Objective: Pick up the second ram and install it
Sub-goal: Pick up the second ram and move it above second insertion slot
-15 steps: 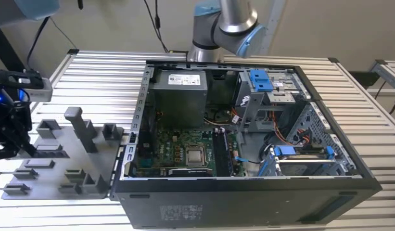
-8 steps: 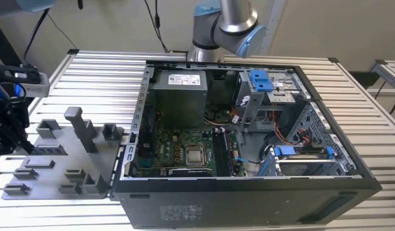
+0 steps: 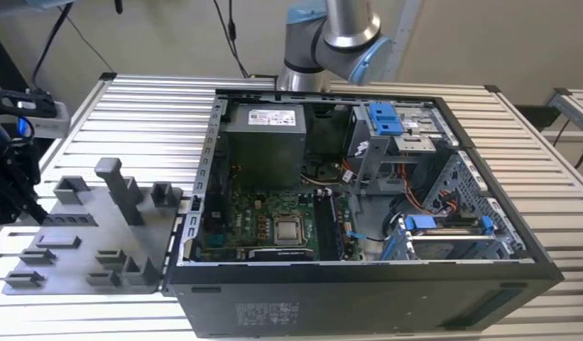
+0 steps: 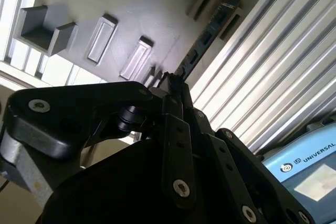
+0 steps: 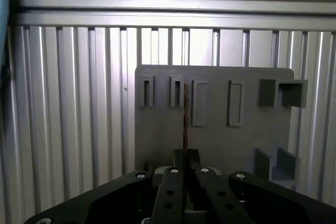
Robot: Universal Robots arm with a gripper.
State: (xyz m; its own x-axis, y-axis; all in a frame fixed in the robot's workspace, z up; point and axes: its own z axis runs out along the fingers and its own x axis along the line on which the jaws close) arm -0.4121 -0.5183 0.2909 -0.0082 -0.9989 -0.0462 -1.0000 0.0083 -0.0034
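Second ram (image 4: 210,32): thin dark stick, far end at small slotted block on grey plate (image 5: 157,135). End effector (image 5: 186,156) closed, pinching ram's near end. Plate lies on ridged metal desk (image 3: 130,106), at exterior view's left. Open computer case (image 3: 367,213) beside plate.

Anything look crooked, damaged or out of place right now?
Nothing stands out. The gripper is shut on the second ram, which runs straight out from it over the gray fixture plate. The open computer case looks intact.
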